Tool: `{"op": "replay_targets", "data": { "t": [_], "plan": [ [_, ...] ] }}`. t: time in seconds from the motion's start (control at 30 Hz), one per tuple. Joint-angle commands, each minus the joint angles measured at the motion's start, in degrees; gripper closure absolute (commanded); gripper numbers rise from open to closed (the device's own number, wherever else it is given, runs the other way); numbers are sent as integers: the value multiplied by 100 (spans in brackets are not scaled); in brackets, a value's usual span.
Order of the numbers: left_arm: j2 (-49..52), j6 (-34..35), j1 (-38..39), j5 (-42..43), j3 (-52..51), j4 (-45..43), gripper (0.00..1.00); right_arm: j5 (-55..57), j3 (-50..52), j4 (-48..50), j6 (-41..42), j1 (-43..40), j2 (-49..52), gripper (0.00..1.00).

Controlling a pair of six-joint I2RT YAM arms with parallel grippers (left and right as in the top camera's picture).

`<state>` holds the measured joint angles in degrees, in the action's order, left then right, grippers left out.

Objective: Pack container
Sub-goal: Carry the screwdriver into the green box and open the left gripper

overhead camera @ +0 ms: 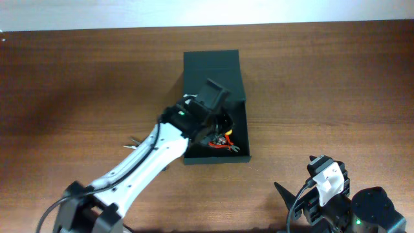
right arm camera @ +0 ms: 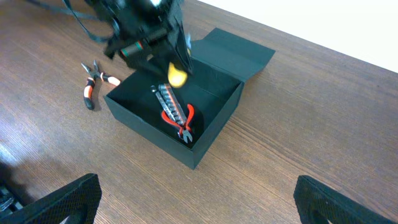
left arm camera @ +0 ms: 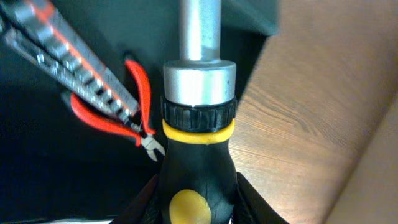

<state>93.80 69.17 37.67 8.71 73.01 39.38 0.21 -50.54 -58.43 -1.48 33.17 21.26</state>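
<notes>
with left gripper [left arm camera: 196,208] clamped on screwdriver [left arm camera: 198,149] over the open box [overhead camera: 217,159] mid-table, lower gently beside the red pliers [left arm camera: 115,122], clear of the wall, before letting go. right gripper [right arm camera: 199,202] spread wide, idle.

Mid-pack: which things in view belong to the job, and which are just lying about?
Job: container; screwdriver held by left gripper; red pliers and bit rail inside.
Lying about: orange pliers on the table, probably next; right gripper, open.
</notes>
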Motion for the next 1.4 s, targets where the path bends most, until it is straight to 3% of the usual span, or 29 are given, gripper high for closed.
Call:
{"op": "replay_targets", "data": {
  "t": [0.0,0.33,0.57,0.67,0.97,1.03,1.37],
  "plan": [
    [332,1003,79,-221,151,-22,82,68,2,17,72,20,-15,1],
    [1193,2323,81,-214,151,-33,81,68,2,20,70,20,-15,1],
    [1589,2448,81,-214,151,-225,80,68,2,17,72,20,-15,1],
    [1613,2448,79,-216,151,-264,66,68,2,20,72,20,-15,1],
    [1613,2446,79,-256,151,-407,57,68,2,17,72,20,-15,1],
    [1613,2446,79,-254,153,-446,48,68,2,17,72,20,-15,1],
    [1294,2420,79,-402,350,-529,29,68,2,20,72,20,-15,1]
  ]
}}
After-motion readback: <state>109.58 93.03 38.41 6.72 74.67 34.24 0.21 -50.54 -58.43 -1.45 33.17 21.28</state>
